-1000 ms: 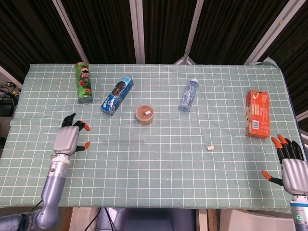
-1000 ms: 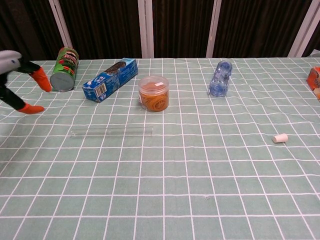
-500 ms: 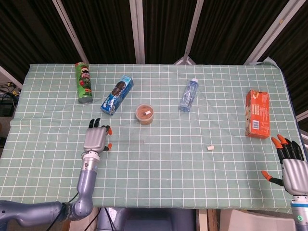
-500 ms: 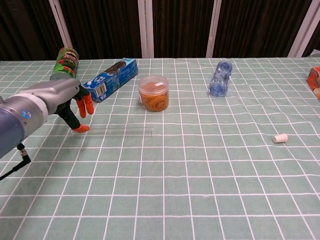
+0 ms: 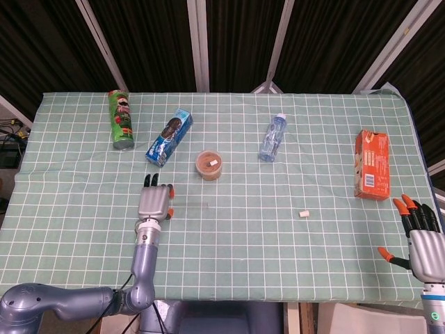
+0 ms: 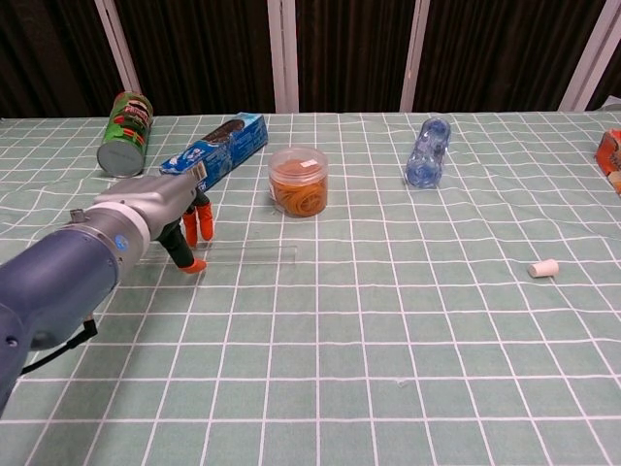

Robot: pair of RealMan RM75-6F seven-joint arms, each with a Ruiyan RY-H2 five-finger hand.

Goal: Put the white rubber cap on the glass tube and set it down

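The clear glass tube (image 6: 254,255) lies flat on the green checked cloth, left of centre; in the head view only its right part (image 5: 193,204) shows faintly. My left hand (image 6: 182,231) (image 5: 155,202) hovers over the tube's left end with fingers spread, orange tips on the far side and the thumb tip on the near side, holding nothing. The small white rubber cap (image 5: 303,214) (image 6: 543,269) lies alone, well to the right of the tube. My right hand (image 5: 419,239) stays at the table's right front corner, fingers apart and empty, outside the chest view.
Along the back stand or lie a green chips can (image 5: 121,120), a blue biscuit box (image 5: 169,136), a round tub of rubber bands (image 5: 209,165) just behind the tube, and a water bottle (image 5: 272,138). An orange carton (image 5: 372,164) lies at the right.
My left hand has swept right from the table's left side to above the tube's left end. The tube, the cap and my right hand have stayed put.
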